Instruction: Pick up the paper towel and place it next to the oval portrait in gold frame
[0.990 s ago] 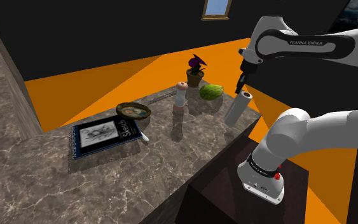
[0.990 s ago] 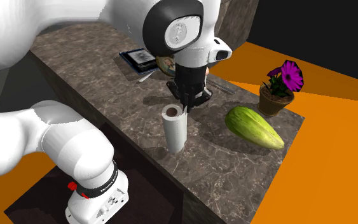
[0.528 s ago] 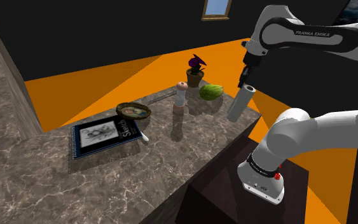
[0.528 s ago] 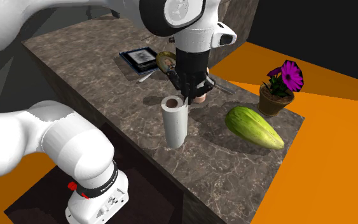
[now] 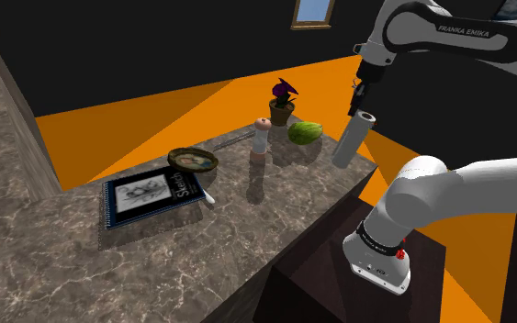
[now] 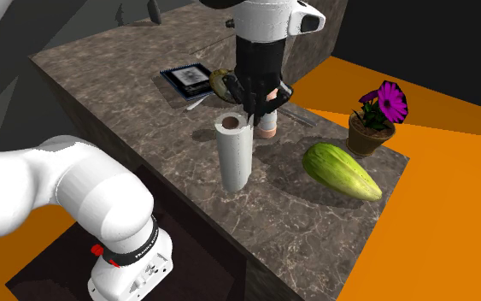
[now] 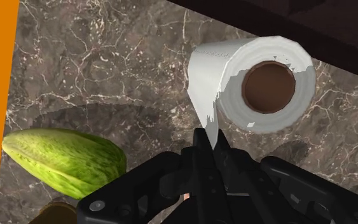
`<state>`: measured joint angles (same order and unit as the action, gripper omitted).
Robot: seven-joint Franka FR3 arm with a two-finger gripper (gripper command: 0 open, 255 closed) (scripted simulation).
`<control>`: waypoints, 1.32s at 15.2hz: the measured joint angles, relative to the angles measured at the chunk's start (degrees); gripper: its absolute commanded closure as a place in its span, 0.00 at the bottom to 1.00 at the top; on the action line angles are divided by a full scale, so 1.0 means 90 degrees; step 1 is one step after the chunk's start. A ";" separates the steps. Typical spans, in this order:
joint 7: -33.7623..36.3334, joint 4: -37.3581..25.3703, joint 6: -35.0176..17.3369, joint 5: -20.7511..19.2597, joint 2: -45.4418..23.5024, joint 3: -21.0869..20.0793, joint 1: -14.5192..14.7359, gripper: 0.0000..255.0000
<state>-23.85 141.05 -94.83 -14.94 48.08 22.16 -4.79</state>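
One change: the paper towel [image 5: 354,138] hangs higher over the counter's [image 5: 275,211] stand-side edge than a second ago, its rim clamped by the gripper [image 5: 361,104]. Transfer toward the oval portrait [image 5: 193,161] appears feasible.

Marbled counter [image 5: 275,229] with sketchbook [image 5: 151,194], portrait [image 5: 193,161], melon [image 5: 306,132]

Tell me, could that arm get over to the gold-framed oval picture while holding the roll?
Probably yes. The gripper pinches the paper towel by its rim, and the oval portrait lies along the same counter. A small shaker stands between them, so the arm would likely pass over or around it.
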 measured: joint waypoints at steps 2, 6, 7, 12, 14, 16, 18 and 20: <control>-0.0003 -0.0190 0.0166 0.0041 -0.0024 -0.0043 0.0020 1.00; -0.0021 -0.0574 0.0484 0.0110 -0.0091 -0.0110 0.0055 1.00; -0.0022 -0.0673 0.0557 0.0129 -0.0118 -0.0127 0.0066 1.00; -0.0043 -0.1162 0.0927 0.0206 -0.0238 -0.0198 0.0110 1.00; -0.0055 -0.1375 0.1072 0.0236 -0.0307 -0.0220 0.0131 1.00; -0.0059 -0.1571 0.1239 0.0265 -0.0337 -0.0256 0.0142 1.00; -0.0068 -0.1765 0.1375 0.0290 -0.0396 -0.0276 0.0158 1.00; -0.0084 -0.2018 0.1532 0.0320 -0.0494 -0.0292 0.0181 1.00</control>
<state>-24.60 122.89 -81.03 -12.05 43.64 19.53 -3.16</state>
